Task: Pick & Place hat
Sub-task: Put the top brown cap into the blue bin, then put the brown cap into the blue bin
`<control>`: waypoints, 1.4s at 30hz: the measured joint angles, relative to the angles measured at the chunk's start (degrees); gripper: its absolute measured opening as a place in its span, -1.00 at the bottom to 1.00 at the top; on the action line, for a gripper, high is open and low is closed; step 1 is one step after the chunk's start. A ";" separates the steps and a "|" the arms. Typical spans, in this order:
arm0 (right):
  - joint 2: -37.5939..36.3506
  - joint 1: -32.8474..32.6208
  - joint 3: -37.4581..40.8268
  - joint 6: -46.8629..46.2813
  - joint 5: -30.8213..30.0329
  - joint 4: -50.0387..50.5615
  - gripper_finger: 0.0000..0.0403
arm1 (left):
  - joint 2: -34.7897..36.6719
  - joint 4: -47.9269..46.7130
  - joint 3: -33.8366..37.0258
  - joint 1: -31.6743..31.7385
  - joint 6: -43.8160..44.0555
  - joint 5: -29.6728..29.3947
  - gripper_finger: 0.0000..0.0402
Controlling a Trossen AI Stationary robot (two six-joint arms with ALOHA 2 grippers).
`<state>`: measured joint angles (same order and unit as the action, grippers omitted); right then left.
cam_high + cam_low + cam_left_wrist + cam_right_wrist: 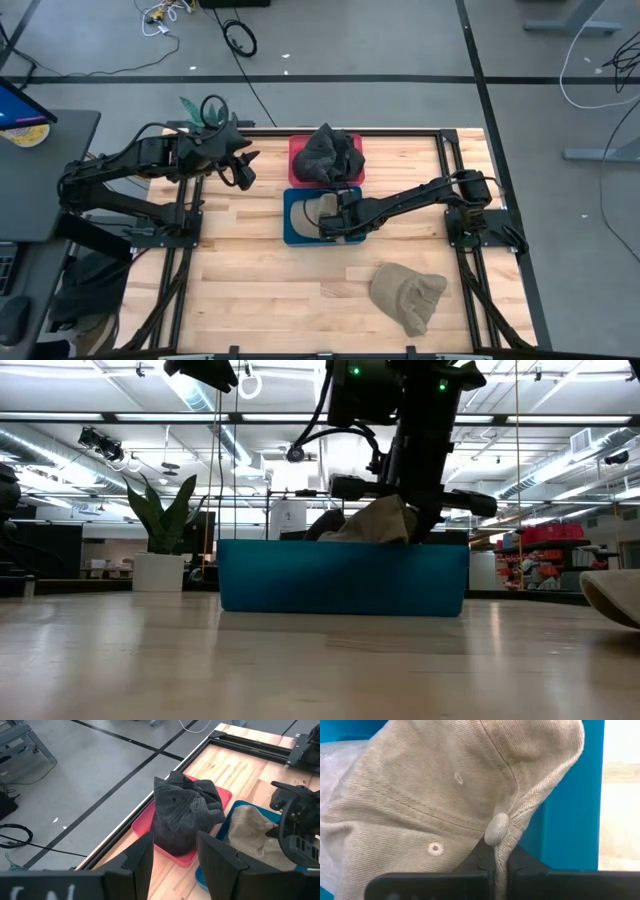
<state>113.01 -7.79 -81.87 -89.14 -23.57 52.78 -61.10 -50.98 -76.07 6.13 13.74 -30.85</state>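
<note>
At the high view's centre, my right gripper (495, 862) has its fingers pinched on the tan hat (445, 795) inside the blue bin (296, 228); I should release only once it settles. My left gripper (172, 860), spread, waits upper left.

right gripper (330, 222) apparently clamped, left gripper (243, 166) parted

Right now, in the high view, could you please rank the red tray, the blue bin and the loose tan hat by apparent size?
1. Blue bin
2. Red tray and loose tan hat: too alike to rank, the tray being largely covered by a dark hat.
</note>
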 joint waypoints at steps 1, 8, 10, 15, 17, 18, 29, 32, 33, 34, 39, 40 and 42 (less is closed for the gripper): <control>0.00 -0.02 0.00 0.02 -0.05 -0.04 -0.99 | 0.00 0.00 0.00 0.01 0.03 0.00 -0.23; -1.87 0.52 0.02 2.74 -3.21 -0.17 -0.99 | 0.00 0.05 0.00 0.01 0.36 0.00 -0.23; -2.41 1.35 0.02 5.40 -3.36 -0.04 -0.99 | 0.00 0.11 0.00 0.01 0.37 0.00 -0.23; -2.75 3.53 0.02 11.21 1.90 -0.63 -0.92 | 0.00 0.13 0.00 0.02 0.33 0.00 -0.23; -2.75 4.09 0.02 13.45 4.86 -0.52 -0.84 | 0.00 0.13 0.00 0.00 0.33 0.00 -0.23; -2.77 4.26 0.02 14.52 6.03 -0.35 -0.79 | 0.00 0.13 0.00 0.00 0.33 0.00 -0.23; -9.98 4.34 0.02 18.49 9.09 3.97 0.20 | 0.00 0.15 0.00 0.02 -0.02 0.02 -0.23; -14.19 4.17 0.02 19.46 9.99 4.96 0.48 | 0.00 0.15 0.00 0.01 -0.04 0.02 -0.23; -15.71 4.08 0.02 19.01 10.76 5.34 0.56 | 0.00 0.15 0.00 0.02 -0.04 0.02 -0.23; -17.00 3.98 0.02 18.50 11.50 6.18 0.63 | 0.00 0.15 0.00 0.00 -0.04 0.02 -0.23; -22.74 0.76 0.00 13.15 15.22 12.11 0.83 | 0.00 0.15 0.00 0.00 -0.07 0.02 -0.23; -23.31 -0.37 -0.02 11.37 16.46 14.12 0.83 | 0.00 0.15 0.00 0.02 -0.07 0.02 -0.23; -24.00 -3.36 -0.02 7.56 19.04 18.62 0.83 | 0.00 0.15 0.00 0.01 -0.04 0.02 -0.23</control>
<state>89.01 -11.16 -81.89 -81.58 -4.52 71.40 -61.10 -50.83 -76.07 6.15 13.69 -30.83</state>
